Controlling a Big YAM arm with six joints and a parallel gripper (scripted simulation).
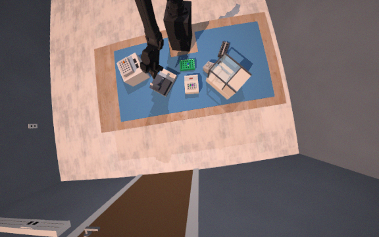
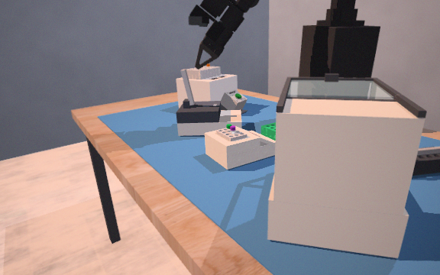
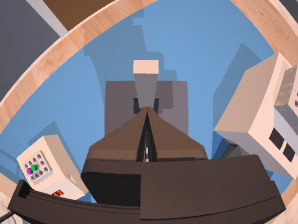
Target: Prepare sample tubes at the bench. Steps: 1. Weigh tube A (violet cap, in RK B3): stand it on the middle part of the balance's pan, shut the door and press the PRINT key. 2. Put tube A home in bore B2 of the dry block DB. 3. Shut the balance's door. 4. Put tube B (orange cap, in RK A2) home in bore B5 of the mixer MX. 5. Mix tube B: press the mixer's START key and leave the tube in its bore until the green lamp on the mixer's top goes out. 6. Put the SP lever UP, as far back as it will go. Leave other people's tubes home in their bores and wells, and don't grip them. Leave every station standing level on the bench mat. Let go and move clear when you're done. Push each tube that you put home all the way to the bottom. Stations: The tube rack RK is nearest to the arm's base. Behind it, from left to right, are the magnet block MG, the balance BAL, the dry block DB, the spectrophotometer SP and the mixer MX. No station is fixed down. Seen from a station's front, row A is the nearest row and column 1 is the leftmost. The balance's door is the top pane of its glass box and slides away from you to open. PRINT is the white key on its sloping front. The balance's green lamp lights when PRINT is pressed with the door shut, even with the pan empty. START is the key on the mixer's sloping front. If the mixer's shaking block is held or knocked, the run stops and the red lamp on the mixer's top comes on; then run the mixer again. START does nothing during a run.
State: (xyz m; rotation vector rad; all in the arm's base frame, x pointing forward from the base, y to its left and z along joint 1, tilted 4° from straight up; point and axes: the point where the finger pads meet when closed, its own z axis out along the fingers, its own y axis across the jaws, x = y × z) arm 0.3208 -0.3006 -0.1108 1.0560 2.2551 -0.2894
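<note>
Pushing SP lever [image 2: 187, 87] [image 3: 146, 86]: pincer [image 1: 158, 73] [image 2: 197, 67] [image 3: 147, 113] together, nothing held; press gently, fully back, keeping spectrophotometer [image 1: 164, 83] [image 2: 198, 115] [image 3: 117, 107] level.

On the blue mat [image 1: 143, 108] [image 2: 159, 153] [image 3: 195, 60]: one green rack [image 1: 187, 66] [image 2: 269, 131], one balance [image 1: 239, 82] [image 2: 342, 160], one dry block [image 1: 191, 90] [image 2: 220, 150] [image 3: 62, 172], one spectrophotometer [image 1: 164, 86] [image 2: 198, 114] [image 3: 117, 102], one mixer [image 1: 135, 79] [image 2: 193, 88] [image 3: 250, 110], one magnet block [image 1: 224, 49] [image 2: 434, 163]; two caps in the dry block, one green, one violet
</note>
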